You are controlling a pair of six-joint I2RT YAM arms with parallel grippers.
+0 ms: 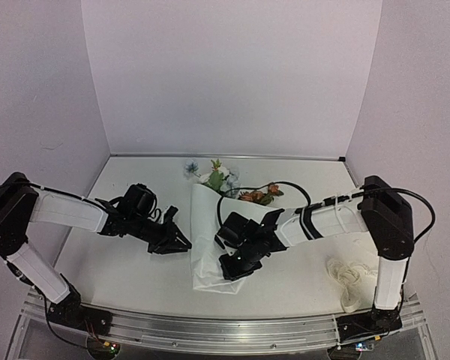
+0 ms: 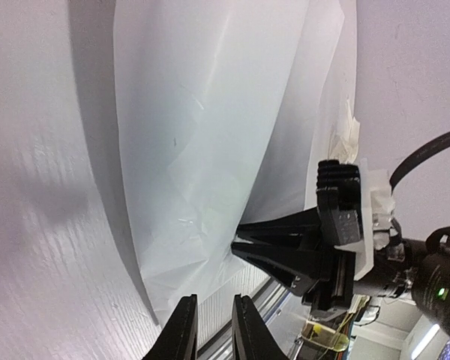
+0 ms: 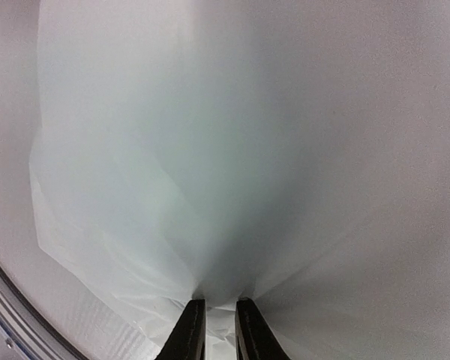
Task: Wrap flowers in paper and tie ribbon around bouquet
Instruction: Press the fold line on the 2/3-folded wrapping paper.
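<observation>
The white paper lies folded lengthwise over the flowers, whose pale and orange blooms stick out at its far end. My right gripper is shut on the paper near its lower end. In the right wrist view the sheet bunches between the fingertips. My left gripper sits just left of the paper's edge. In the left wrist view its jaws stand slightly open with only the table and its metal rail showing between them, and the paper and the right gripper lie ahead. The ribbon lies heaped at the near right.
White walls close the table at the back and on both sides. A metal rail runs along the near edge, just below the paper's lower end. The right arm's black cable arcs over the paper and across the front of the orange flowers.
</observation>
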